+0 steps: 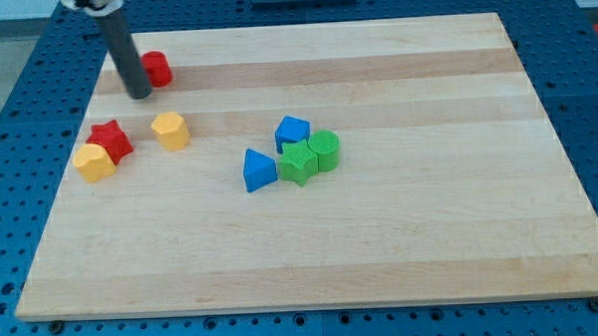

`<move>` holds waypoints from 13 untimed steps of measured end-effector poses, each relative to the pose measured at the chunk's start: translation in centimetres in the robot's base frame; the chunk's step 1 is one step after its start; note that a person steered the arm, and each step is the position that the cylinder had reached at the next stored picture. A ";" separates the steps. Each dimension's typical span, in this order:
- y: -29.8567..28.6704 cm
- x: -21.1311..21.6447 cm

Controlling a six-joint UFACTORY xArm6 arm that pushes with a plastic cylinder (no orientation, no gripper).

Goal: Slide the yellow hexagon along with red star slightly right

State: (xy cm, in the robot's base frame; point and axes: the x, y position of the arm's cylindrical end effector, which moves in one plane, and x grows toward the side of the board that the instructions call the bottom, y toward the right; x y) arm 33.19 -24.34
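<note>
**Tip moving at the view's top left, pair waiting below**

The rod ends at the tip [138, 95], which sits just left of a red cylinder [156, 69], touching it or nearly so; there is no pincer on this arm, only the bare rod, so nothing stands apart, together or clamped; the tip is well apart from the task's blocks, which lie lower down on the board [401, 244].

The red star [110, 141] sits near the view's left edge; a yellow block [95, 162] presses against its lower left side, and a second yellow block [171, 131] stands a little to the star's right, with a gap between; the one to the star's right is the hexagon, while the one touching the star is a heart; near the board's middle a blue block [292, 132], a blue wedge [259, 169], a green star [298, 164] and a green cylinder [324, 150] cluster together, out of the way.

By the look of them the blocks are small, light, rigid pieces on smooth wood; they should slide readily and may spin or slip aside if struck off centre; the star's points give an uneven face; the sensible contact is probably the red star's left side, low and central, so that it carries the yellow hexagon rightward before it; a short push should do, since the hexagon lies close in the path.
</note>
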 end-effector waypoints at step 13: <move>7.1 6.3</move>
State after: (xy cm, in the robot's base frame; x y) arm 39.54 -17.22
